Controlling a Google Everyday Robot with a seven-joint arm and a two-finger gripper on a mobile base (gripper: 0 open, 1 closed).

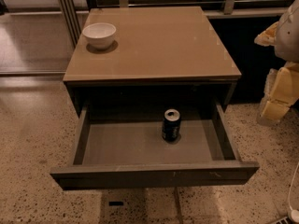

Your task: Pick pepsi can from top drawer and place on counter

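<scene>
The pepsi can [171,125] stands upright in the open top drawer [117,146], right of the middle and toward the back, with its silver top and pull tab showing. The drawer is pulled far out from the dark cabinet. The tan counter [163,45] lies above and behind it. My gripper [276,97] is at the right edge of the view, beside the cabinet's right side, to the right of the can and apart from it. It holds nothing that I can see.
A white bowl [99,34] sits on the counter's left side. Speckled floor [32,139] surrounds the cabinet. A railing and dark wall stand behind it. A white cable [293,195] lies at the bottom right.
</scene>
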